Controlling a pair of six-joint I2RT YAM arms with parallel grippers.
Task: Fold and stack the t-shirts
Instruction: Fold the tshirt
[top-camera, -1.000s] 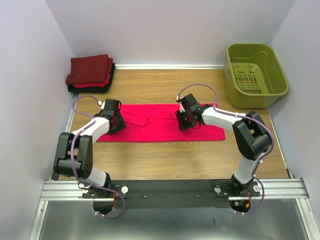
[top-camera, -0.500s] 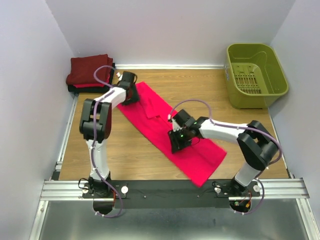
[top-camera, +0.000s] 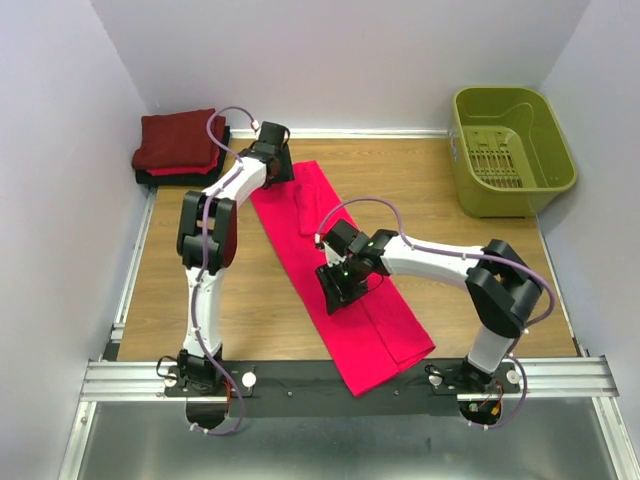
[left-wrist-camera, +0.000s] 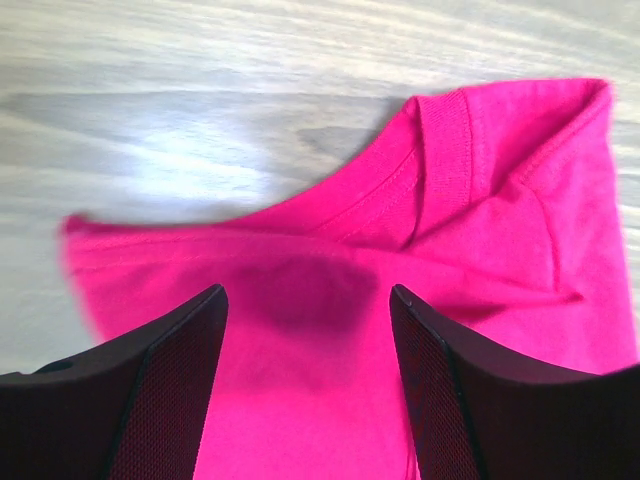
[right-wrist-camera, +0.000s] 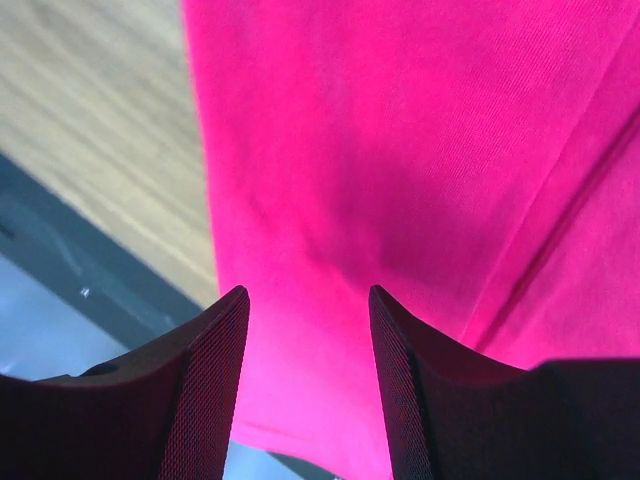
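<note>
Bright pink-red cloth, the lengthwise-folded t-shirt (top-camera: 295, 235), is laid diagonally on the wooden table (top-camera: 420, 190), collar end near the stack of dark folded t-shirts (top-camera: 180, 148). The left gripper (left-wrist-camera: 305, 300) and right gripper (right-wrist-camera: 308, 295) are spread apart over it, clamping nothing. For the cross-fold, both layers should be pinched squarely.

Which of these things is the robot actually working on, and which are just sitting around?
Part of the job:
- the bright pink t-shirt, laid out in the middle
- the stack of folded shirts, far left

Just lying about:
- the olive-green basket, far right
</note>
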